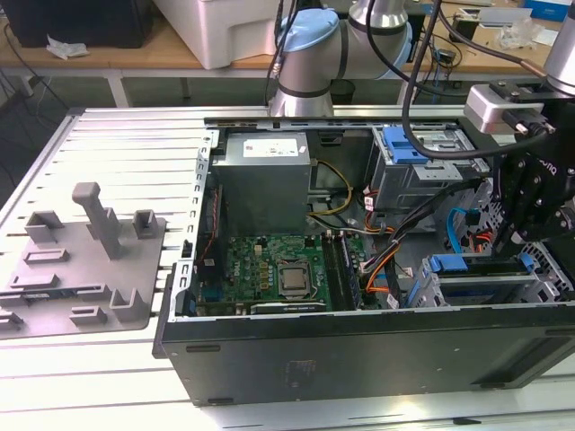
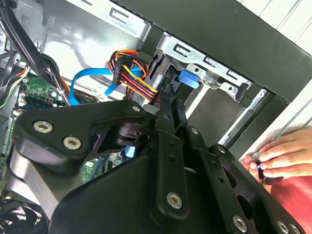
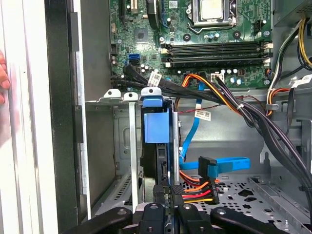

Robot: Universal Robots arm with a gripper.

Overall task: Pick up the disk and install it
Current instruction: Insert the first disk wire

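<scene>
Starting at the exterior view's left, a grey fixture tray is lying unused on the table beside the open computer case. Inside the case, the power-supply box is sitting above the motherboard. Further right, the disk is standing on edge in the drive cage, its blue carrier lining up with the cage rails so it can slide home. The gripper is reaching in behind it. Its jaws are sitting close together and seem to be pinching the disk's near edge, though the linkage is hiding the contact itself. A bundled power lead and a blue data cable are crowding the space just beside the slot. A person's hands are off to the side, clear of the case, holding a small dark object.
</scene>
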